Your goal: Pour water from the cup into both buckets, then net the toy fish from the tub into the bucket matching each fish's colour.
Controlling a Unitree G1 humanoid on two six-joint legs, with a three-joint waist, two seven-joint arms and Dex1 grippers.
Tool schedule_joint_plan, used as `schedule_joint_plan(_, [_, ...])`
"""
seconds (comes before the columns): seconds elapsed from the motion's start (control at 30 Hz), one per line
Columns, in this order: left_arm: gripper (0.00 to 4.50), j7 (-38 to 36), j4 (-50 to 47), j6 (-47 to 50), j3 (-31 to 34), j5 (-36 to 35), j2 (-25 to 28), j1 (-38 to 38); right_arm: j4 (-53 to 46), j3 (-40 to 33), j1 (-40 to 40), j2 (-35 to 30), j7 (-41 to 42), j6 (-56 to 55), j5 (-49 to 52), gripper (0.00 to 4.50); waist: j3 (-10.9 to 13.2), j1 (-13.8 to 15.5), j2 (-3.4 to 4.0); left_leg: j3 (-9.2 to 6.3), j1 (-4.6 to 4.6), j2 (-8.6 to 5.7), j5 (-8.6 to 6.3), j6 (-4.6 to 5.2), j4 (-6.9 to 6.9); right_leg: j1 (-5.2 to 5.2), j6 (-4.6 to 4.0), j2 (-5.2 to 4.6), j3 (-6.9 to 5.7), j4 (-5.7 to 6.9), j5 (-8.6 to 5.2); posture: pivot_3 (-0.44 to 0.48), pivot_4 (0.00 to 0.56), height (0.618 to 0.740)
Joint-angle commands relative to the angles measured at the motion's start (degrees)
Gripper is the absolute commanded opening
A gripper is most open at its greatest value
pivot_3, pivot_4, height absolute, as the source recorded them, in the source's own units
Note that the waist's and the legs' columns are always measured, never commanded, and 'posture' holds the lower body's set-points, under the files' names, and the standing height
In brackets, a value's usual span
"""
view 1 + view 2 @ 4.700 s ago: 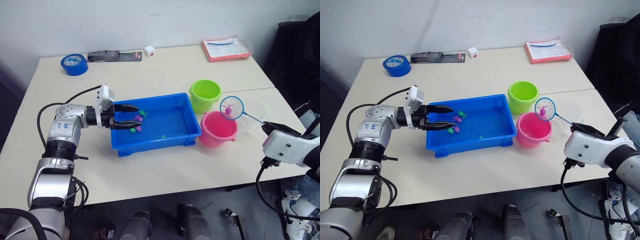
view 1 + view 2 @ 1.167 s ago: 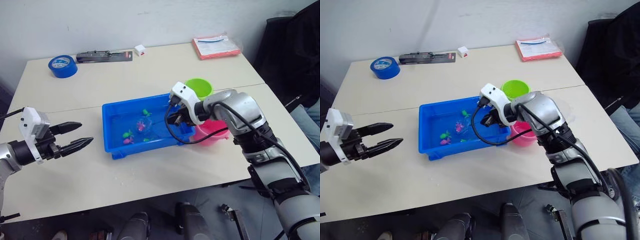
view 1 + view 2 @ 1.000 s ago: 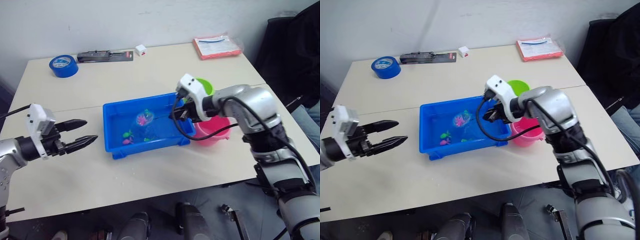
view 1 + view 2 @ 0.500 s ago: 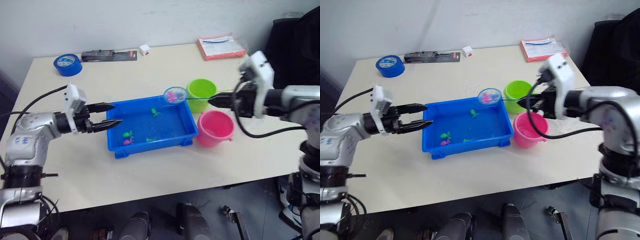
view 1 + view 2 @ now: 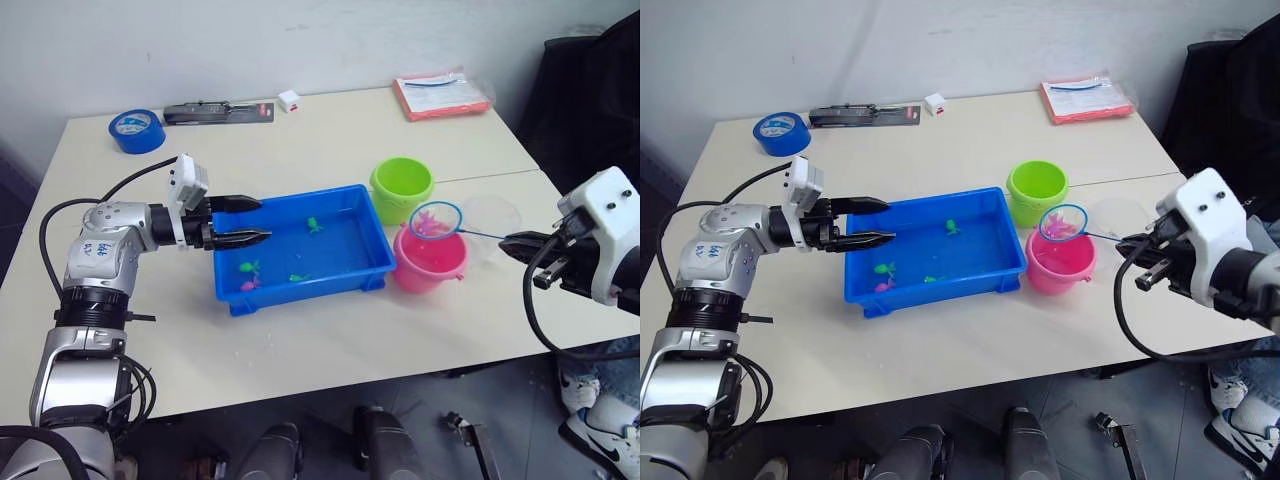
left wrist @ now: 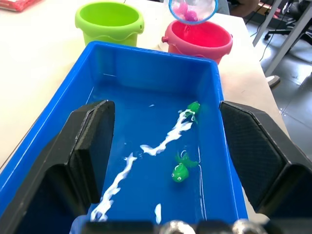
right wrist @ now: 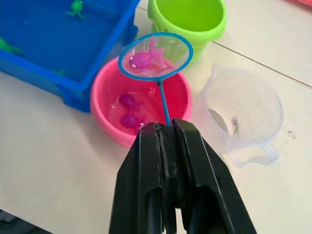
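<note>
The net's blue hoop (image 5: pixel 435 219) hangs over the pink bucket (image 5: pixel 430 278) with a pink toy fish (image 7: pixel 144 60) in its mesh. My right gripper (image 5: pixel 513 243) is shut on the net's thin handle. Two pink fish (image 7: pixel 128 101) lie in the pink bucket's water. The green bucket (image 5: pixel 400 205) stands just behind it. The clear cup (image 5: pixel 492 214) is upright to the right of the buckets. My left gripper (image 5: pixel 252 220) is open over the left end of the blue tub (image 5: pixel 300 295). Green fish (image 6: pixel 180 171) and one pink fish (image 5: pixel 247 285) float in the tub.
At the table's back edge lie a blue tape roll (image 5: pixel 135 130), a black and red tool (image 5: pixel 218 112), a small white box (image 5: pixel 290 99) and a red packet (image 5: pixel 443 94). A dark chair (image 5: pixel 590 110) stands beyond the right edge.
The right arm swung the net with the pink fish from above the tub's far edge to over the pink bucket. The left gripper moved in over the tub's left end.
</note>
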Motion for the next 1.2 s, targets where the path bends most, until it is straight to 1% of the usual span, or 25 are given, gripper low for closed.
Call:
schedule_joint_plan(0.03, [3.71, -1.6, -3.8, 1.5, 0.7, -1.0, 0.7, 1.1, -2.9, 0.2, 6.6, -0.7, -3.2, -13.9, -7.6, 0.79, 0.0, 0.2, -0.01, -0.02, 0.0, -0.01, 0.0, 0.0, 0.01, 0.01, 0.0, 0.0, -0.01, 0.0, 0.0, 0.0, 0.15, 0.74])
schedule_joint_plan(0.13, [3.71, -2.4, -6.2, 2.7, 1.2, -1.7, 1.3, 2.4, -3.6, 1.6, 14.6, -1.0, -3.2, -25.7, -13.8, 0.79, 0.0, 0.7, -0.01, -0.01, 0.0, -0.04, 0.0, 0.0, 0.02, 0.0, 0.0, -0.02, 0.01, 0.02, 0.0, 0.0, 0.15, 0.74])
schedule_joint_plan(0.3, [3.71, -2.5, -7.3, 3.3, 1.8, -1.6, 1.7, 3.2, -0.7, 1.5, 23.4, 0.8, -4.5, -44.7, -23.5, 0.79, 0.0, 1.2, -0.01, -0.01, 0.0, -0.05, 0.0, 0.0, 0.19, 0.08, 0.0, -0.01, 0.0, -0.04, 0.0, 0.0, 0.15, 0.74])
schedule_joint_plan(0.37, [3.71, -2.7, -6.9, 3.1, 1.9, -1.4, 1.8, 3.3, 0.9, 1.5, 25.3, 1.1, -5.3, -52.2, -27.5, 0.79, 0.0, 1.3, -0.02, -0.02, 0.02, -0.06, 0.0, 0.0, 0.24, 0.12, 0.0, -0.01, -0.01, -0.12, 0.0, 0.0, 0.15, 0.74])
schedule_joint_plan(0.6, [3.71, -3.1, -5.9, 2.5, 2.1, -1.1, 2.1, 3.3, 6.5, 0.1, 32.0, 1.6, -7.7, -72.9, -40.1, 0.79, 0.0, 1.2, -0.02, -0.06, 0.07, -0.07, 0.0, 0.0, 0.26, 0.17, 0.0, 0.02, -0.02, -0.15, 0.0, 0.0, 0.15, 0.74])
schedule_joint_plan(0.7, [3.71, -3.5, -5.5, 2.2, 2.1, -1.0, 2.2, 3.4, 9.7, 0.2, 35.3, 2.4, -12.1, -83.0, -47.9, 0.79, 0.0, 1.2, -0.02, -0.05, 0.08, -0.08, 0.0, 0.0, 0.27, 0.19, 0.0, 0.02, -0.02, -0.1, 0.0, 0.0, 0.15, 0.74])
schedule_joint_plan(0.87, [3.71, -3.3, -6.0, 2.1, 2.3, -1.2, 2.2, 4.2, 14.4, -0.8, 36.8, 2.9, -17.5, -93.8, -56.2, 0.79, 0.0, 1.1, -0.02, -0.02, 0.14, -0.11, 0.0, 0.0, 0.28, 0.21, 0.0, 0.03, 0.02, -0.09, 0.0, 0.0, 0.15, 0.74])
schedule_joint_plan(1.03, [3.71, -3.1, -6.4, 1.9, 2.6, -1.4, 2.3, 5.0, 18.7, -1.6, 35.5, 2.1, -23.6, -101.1, -63.9, 0.79, 0.0, 1.1, -0.02, -0.02, 0.18, -0.11, 0.0, 0.0, 0.26, 0.24, 0.0, 0.06, 0.03, -0.11, 0.0, 0.0, 0.15, 0.74])
schedule_joint_plan(1.2, [3.71, -3.0, -7.2, 2.0, 3.3, -1.6, 2.4, 6.1, 20.3, -1.9, 33.7, 2.1, -25.0, -104.0, -64.4, 0.79, 0.0, 1.0, -0.02, -0.03, 0.21, -0.1, 0.0, -0.01, 0.25, 0.29, 0.0, 0.06, 0.03, -0.15, 0.0, 0.0, 0.15, 0.74])
